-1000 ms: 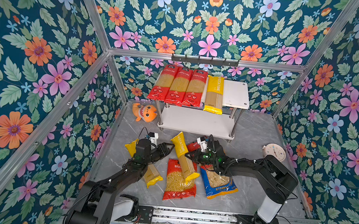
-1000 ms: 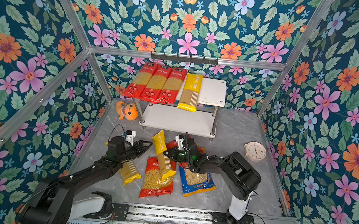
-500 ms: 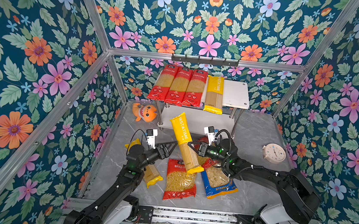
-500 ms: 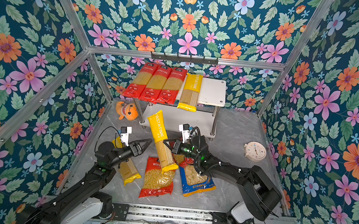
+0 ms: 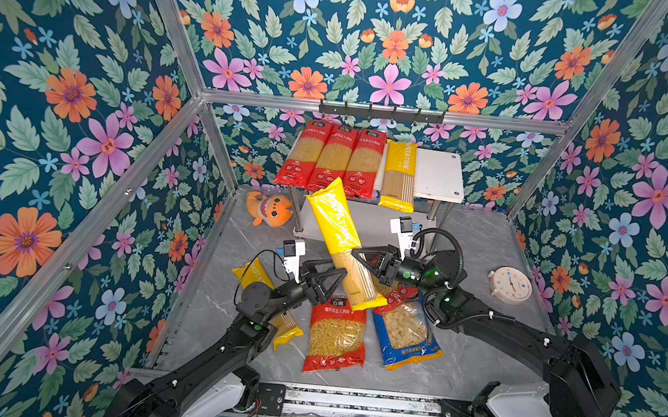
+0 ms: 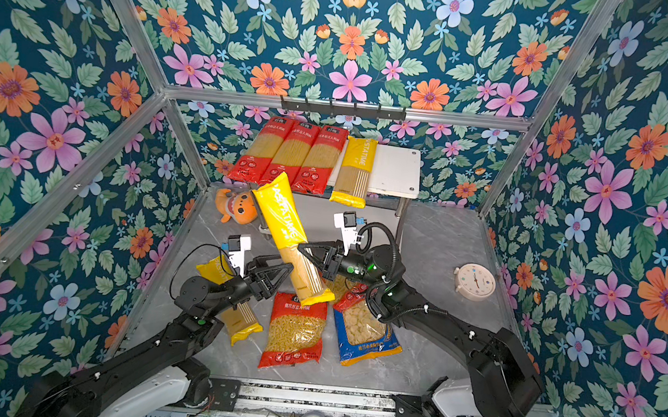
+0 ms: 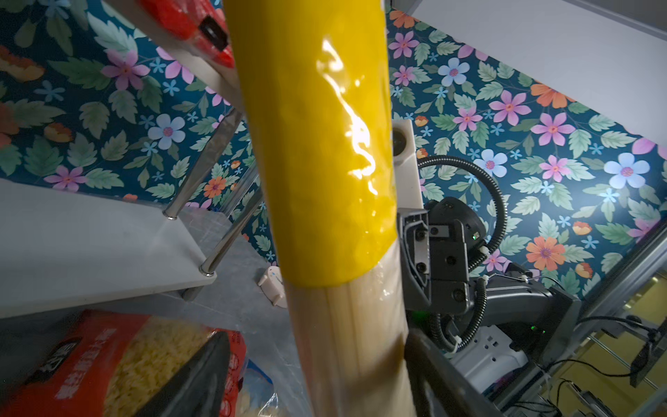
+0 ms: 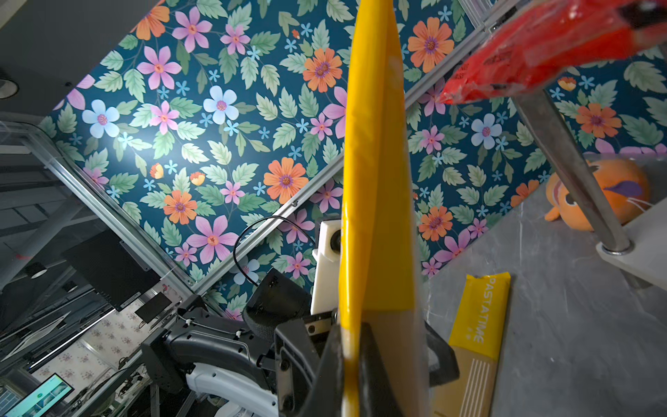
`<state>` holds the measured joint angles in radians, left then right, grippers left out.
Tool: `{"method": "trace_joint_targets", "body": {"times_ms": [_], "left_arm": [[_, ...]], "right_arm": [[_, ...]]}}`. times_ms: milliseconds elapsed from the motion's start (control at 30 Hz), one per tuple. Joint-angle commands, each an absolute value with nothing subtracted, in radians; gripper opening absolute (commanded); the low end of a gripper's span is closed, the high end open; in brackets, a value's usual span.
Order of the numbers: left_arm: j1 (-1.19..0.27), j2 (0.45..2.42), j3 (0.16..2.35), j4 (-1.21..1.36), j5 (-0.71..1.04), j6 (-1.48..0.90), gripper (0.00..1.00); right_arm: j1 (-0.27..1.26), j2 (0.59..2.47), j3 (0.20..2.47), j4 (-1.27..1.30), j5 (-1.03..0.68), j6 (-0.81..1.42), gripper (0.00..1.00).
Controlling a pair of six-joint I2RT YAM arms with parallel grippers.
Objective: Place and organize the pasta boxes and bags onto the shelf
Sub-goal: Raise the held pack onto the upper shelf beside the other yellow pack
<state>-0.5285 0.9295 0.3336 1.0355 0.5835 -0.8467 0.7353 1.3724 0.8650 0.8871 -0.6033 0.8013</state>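
Note:
My right gripper [image 5: 360, 260] [image 8: 352, 361] is shut on a yellow PASTATIME spaghetti pack [image 5: 334, 234] [image 6: 285, 217], held tilted in the air in front of the shelf [image 5: 438, 173]. My left gripper [image 5: 339, 267] [image 7: 314, 375] stands open around the pack's lower, clear part. One finger is close against the pack and the other is well off it. Three red spaghetti packs [image 5: 335, 159] and a yellow one [image 5: 399, 174] lie on the top board. On the floor lie another yellow pack [image 5: 255, 273], a red macaroni bag [image 5: 337, 335], a blue-and-yellow bag [image 5: 406, 333] and a partly hidden red bag [image 5: 401, 297].
An orange plush toy [image 5: 269, 209] sits left of the shelf legs. A round clock [image 5: 511, 285] lies on the floor at the right. A black hook rail [image 5: 381, 111] runs along the back bar above the shelf. The shelf's lower board [image 7: 90, 245] is bare.
The right gripper has lifted the yellow pack off the floor, up and toward the shelf. The left gripper has risen alongside it and opened wider.

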Motion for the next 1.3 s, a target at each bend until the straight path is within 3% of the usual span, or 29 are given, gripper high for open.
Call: {"method": "trace_joint_targets", "body": {"times_ms": [0, 100, 200, 300, 400, 600, 667, 767, 1033, 1100, 1200, 1267], "left_arm": [[-0.551, 0.994, 0.391, 1.171, 0.596, -0.815, 0.73], [-0.564, 1.098, 0.461, 1.227, 0.606, -0.845, 0.63], [-0.569, 1.185, 0.531, 1.281, 0.64, -0.901, 0.42], [-0.572, 1.235, 0.578, 1.284, 0.654, -0.928, 0.23], [-0.572, 1.253, 0.622, 1.223, 0.646, -0.908, 0.09], [-0.572, 1.286, 0.787, 1.085, 0.658, -0.875, 0.07], [-0.573, 1.307, 0.839, 1.051, 0.654, -0.883, 0.07], [-0.586, 1.354, 0.915, 1.021, 0.666, -0.907, 0.07], [-0.647, 1.433, 1.025, 0.991, 0.664, -0.95, 0.09], [-0.657, 1.444, 1.038, 0.985, 0.659, -0.95, 0.1], [-0.66, 1.459, 1.074, 0.955, 0.645, -0.949, 0.13], [-0.66, 1.477, 1.118, 0.916, 0.653, -0.939, 0.16]], "right_arm": [[0.735, 1.353, 0.891, 1.062, -0.611, 0.805, 0.0], [0.727, 1.336, 0.894, 1.045, -0.591, 0.823, 0.0], [0.699, 1.306, 0.868, 1.038, -0.553, 0.844, 0.0], [0.642, 1.268, 0.827, 1.021, -0.535, 0.894, 0.27], [0.589, 1.206, 0.796, 0.867, -0.562, 0.878, 0.41], [0.533, 1.047, 0.678, 0.511, -0.596, 0.693, 0.71], [0.534, 1.022, 0.673, 0.44, -0.619, 0.666, 0.75], [0.543, 0.995, 0.646, 0.495, -0.596, 0.683, 0.73], [0.544, 1.051, 0.671, 0.65, -0.562, 0.717, 0.54], [0.544, 1.06, 0.662, 0.71, -0.539, 0.741, 0.44], [0.542, 1.062, 0.642, 0.794, -0.495, 0.783, 0.2], [0.534, 1.058, 0.642, 0.817, -0.457, 0.803, 0.13]]}}
